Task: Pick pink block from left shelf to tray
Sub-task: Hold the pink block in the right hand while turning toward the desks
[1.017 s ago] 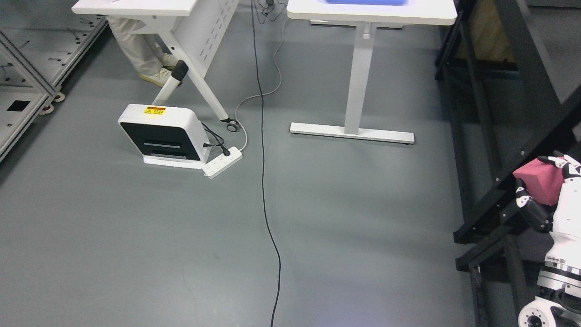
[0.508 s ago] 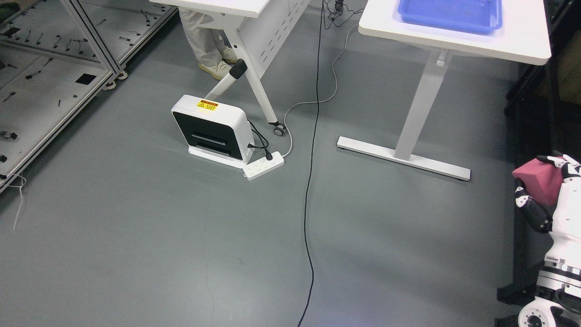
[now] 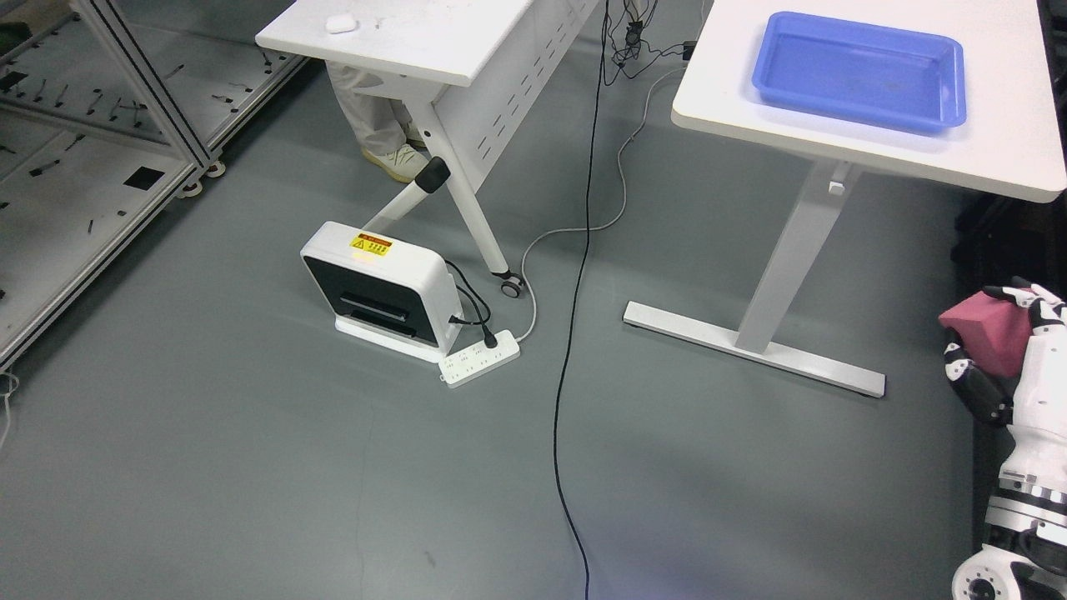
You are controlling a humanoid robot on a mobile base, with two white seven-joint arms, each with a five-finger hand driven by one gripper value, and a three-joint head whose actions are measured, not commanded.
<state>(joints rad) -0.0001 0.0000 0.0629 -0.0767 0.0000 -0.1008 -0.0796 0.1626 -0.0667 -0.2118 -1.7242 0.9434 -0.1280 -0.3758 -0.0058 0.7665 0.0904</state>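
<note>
Pink block [image 3: 988,332], tilted with one corner leftward, sits clasped in right hand [image 3: 1013,354] fingers [image 3: 967,379].

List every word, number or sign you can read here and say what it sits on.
Yellow and red warning sticker on top of the white floor unit: print too small and blurred to read.
No other text shows, neither on the blue tray nor the pink block.

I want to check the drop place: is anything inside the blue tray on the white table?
The blue tray on the white table looks empty; its floor shows bare. The pink block is in the right hand, not in the tray.
</note>
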